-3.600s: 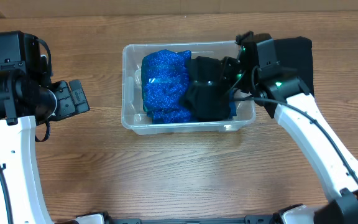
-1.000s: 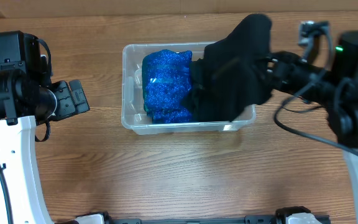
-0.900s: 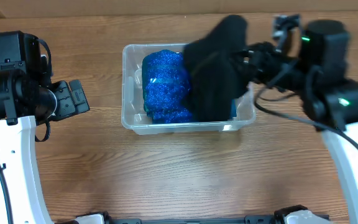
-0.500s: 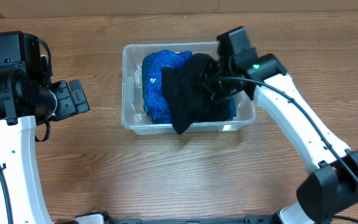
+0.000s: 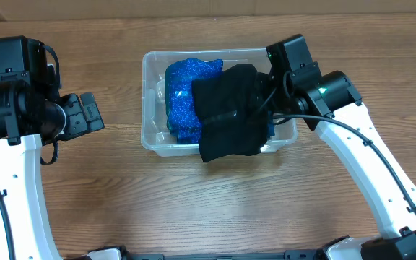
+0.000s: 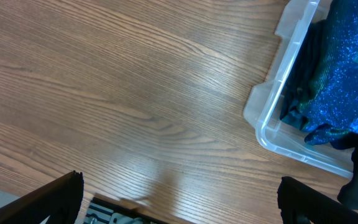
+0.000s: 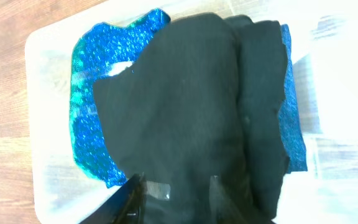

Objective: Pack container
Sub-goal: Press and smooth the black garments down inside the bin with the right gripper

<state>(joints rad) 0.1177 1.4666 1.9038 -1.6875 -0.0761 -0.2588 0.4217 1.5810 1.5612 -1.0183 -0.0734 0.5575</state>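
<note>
Container [image 5: 149, 108] directly beneath right pincer [image 7: 176, 182], its grip on black cloth [image 5: 230, 112] unclear; left pincer [image 6: 179, 186] wide, well apart.

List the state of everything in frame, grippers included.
container: upright on table, lidless, holding fabric.
blue sequin fabric: inside container, partly covered by black cloth.
black cloth: atop blue sequin fabric, one edge draped over container's near rim.
left gripper: open, empty, away from container.
right gripper: over container, fingers narrowly apart at black cloth; grip unclear.
</note>
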